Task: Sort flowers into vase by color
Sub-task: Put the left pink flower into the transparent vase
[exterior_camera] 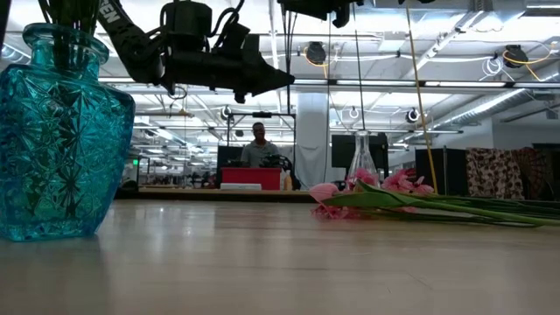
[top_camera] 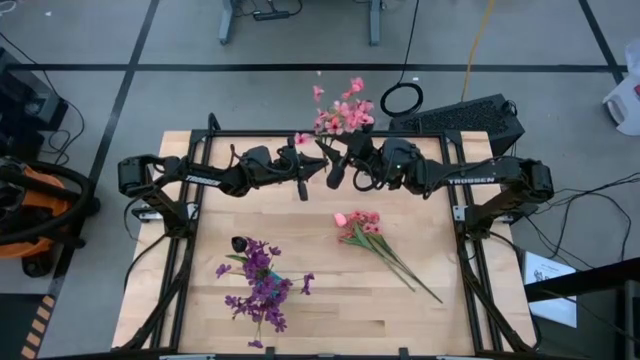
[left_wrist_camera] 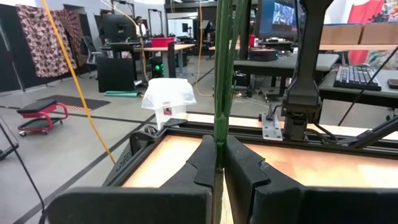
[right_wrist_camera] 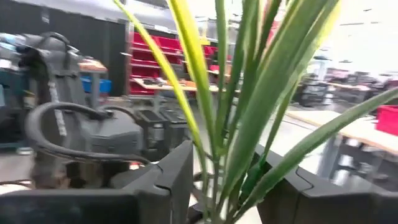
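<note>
Handover, by my reading: pink flower spray point(top_camera: 342, 113) is raised at the far edge of the tabletop point(top_camera: 330, 310). Left gripper point(left_wrist_camera: 219, 167) is clamped on its thin green stems, holding them upright; right gripper point(right_wrist_camera: 224, 180), jaws half-wide around stems and leaves, is not clearly gripping. Both arms reach inward, nearly meeting. More pink flowers point(top_camera: 362, 226) lie mid-table; purple flowers point(top_camera: 260, 290) fill the blue vase point(exterior_camera: 54, 131).

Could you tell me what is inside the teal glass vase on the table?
The teal vase holds purple flowers, their dark stems showing at its neck in the low view. From above the blossoms cover its mouth, so the stem count and anything at the bottom cannot be seen.
</note>
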Available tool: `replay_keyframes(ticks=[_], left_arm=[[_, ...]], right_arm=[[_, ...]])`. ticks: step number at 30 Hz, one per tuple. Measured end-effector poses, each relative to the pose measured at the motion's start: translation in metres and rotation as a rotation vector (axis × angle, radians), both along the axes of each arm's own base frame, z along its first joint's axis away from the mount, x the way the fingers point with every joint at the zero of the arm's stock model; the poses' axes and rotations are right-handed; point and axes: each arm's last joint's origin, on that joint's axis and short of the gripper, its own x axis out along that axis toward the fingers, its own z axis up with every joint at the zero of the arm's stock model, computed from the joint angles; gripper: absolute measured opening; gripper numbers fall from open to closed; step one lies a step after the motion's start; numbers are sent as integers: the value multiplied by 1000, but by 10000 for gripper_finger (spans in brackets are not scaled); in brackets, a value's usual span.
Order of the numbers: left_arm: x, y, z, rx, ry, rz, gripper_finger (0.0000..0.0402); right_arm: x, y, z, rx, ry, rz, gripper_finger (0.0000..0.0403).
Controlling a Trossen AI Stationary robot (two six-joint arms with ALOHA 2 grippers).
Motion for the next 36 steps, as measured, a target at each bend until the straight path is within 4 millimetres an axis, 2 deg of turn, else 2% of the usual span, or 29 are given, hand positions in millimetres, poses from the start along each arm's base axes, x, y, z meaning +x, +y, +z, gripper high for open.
replay_keyframes(ticks=[4,13,21,23,26,32,36], left_arm=[[0,0,0,-5,-2,5,20],[0,0,0,-23,-2,5,20],[0,0,-1,-25,4,-9,33],[0,-1,-1,-26,7,-18,59],[0,-1,-2,-31,17,-35,118],[0,-1,-5,-63,38,-34,249],[0,-1,-6,-70,56,-34,297]], right_arm=[[-1,3,0,-28,22,-74,122],[0,4,0,-29,22,-67,83],[0,8,0,-39,25,-54,7],[-1,8,0,-37,33,-50,7],[-8,8,4,-37,69,-52,3],[-42,7,21,-9,152,-116,1],[-63,1,25,38,157,-145,1]])
